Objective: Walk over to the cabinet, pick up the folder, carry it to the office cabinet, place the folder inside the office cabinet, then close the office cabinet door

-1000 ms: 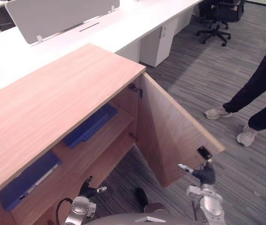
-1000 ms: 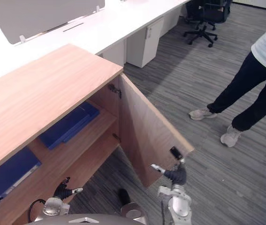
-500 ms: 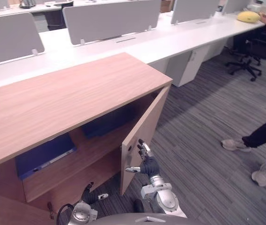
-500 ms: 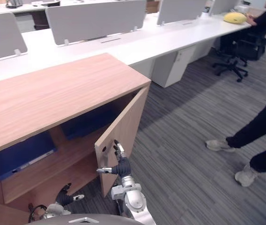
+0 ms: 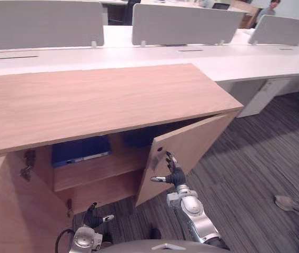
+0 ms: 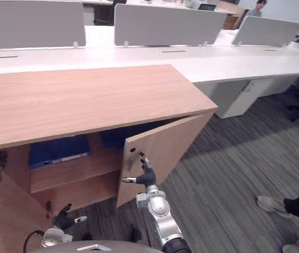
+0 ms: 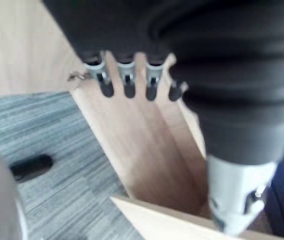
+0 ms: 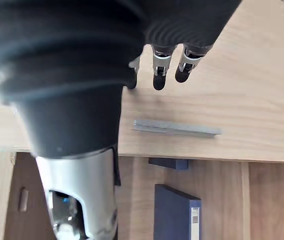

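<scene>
Folder [image 5: 81, 151]: lying flat on upper shelf inside cabinet [image 5: 102, 97], holding same spot as a second ago, so placing judged done. Sitting near a second, darker folder [image 5: 139, 136] on same shelf.

Swinging right door [image 5: 197, 145] inward: gaping wide a second ago, now standing roughly half shut. Pressing right hand [image 5: 172, 177] against door near its free edge, keeping fingers [image 8: 157, 80] straight and slightly apart, clamping nothing; reaching close to handle [image 8: 177, 128].

Hanging left hand [image 5: 93, 216] low before lower shelf, keeping fingers loose and apart, carrying nothing. Leaving left door [image 5: 2, 211] standing open.

Discounting part of apparent shift: head turning as well, whole view sliding.

Reading this as closing step well under way. Probably needing steady push until door meets cabinet front. Watching for fingertips slipping off edge as door angle changes.
</scene>
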